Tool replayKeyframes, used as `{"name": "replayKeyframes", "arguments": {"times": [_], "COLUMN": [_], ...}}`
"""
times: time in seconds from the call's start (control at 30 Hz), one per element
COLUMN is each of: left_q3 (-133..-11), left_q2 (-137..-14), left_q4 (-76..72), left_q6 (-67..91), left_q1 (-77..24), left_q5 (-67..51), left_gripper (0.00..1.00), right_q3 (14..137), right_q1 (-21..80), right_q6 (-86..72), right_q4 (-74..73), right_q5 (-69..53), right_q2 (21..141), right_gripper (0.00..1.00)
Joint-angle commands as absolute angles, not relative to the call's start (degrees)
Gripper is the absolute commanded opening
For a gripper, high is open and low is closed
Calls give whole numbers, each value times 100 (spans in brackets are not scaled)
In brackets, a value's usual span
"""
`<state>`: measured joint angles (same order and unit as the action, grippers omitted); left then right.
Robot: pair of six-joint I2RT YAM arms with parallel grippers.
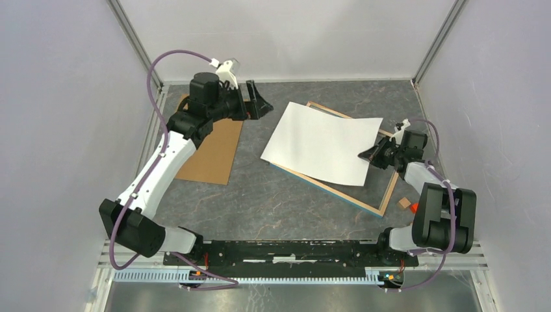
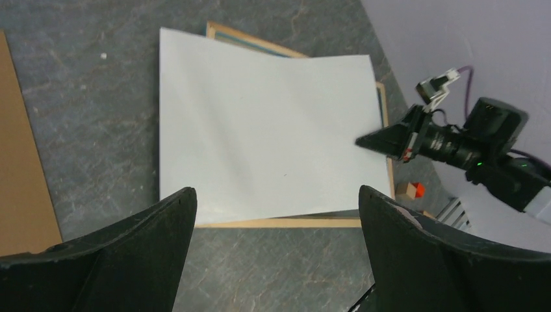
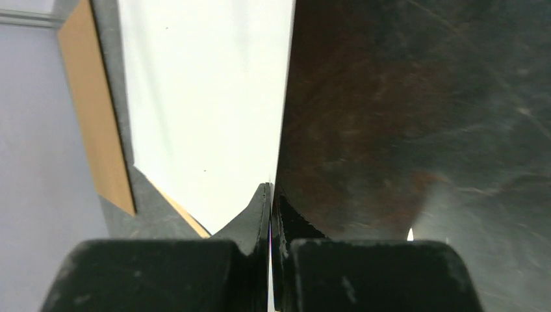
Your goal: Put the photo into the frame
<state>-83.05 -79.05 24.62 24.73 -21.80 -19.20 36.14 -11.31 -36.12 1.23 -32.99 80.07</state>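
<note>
Photo (image 1: 321, 142) edge in right jaws, arm (image 1: 423, 175) stretched low

photo (image 1: 321, 142) white; frame (image 1: 388, 194) light wood; board (image 1: 211, 155) brown

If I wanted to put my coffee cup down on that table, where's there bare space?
The widest bare table lies between the backing board, the frame and the arms' base rail. A narrower lane runs between the board and the photo. The right side is crowded: the right gripper pinches the photo there, with a small block beside the frame.
</note>
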Motion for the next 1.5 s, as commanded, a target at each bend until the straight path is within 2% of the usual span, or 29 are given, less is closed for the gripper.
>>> {"name": "replayKeyframes", "arguments": {"times": [0.0,0.13,0.6,1.13,1.47], "left_q3": [-7804,-7790,-7797,-7763,-7763], "left_q2": [-7654,-7633,-7654,-7680,-7689], "left_q4": [1994,1995,1969,1901,1903], "left_q6": [2206,2212,2336,2433,2452], "left_q1": [-2243,-2249,-2237,-2236,-2238], "left_q5": [-1749,-1749,-1955,-2074,-2096], "left_gripper": [100,100,100,100,100], "right_q3": [3757,3757,3503,2670,2614], "right_q1": [-1510,-1809,-2178,-2204,-2153], "right_q6": [-2495,-1998,-1918,-2739,-2764], "right_q4": [-681,-1067,-1163,-368,-40], "right_q5": [-3266,-3074,-2516,-2484,-2693], "right_q2": [7808,7725,7232,6603,6802], "right_gripper": [0,0,0,0,0]}}
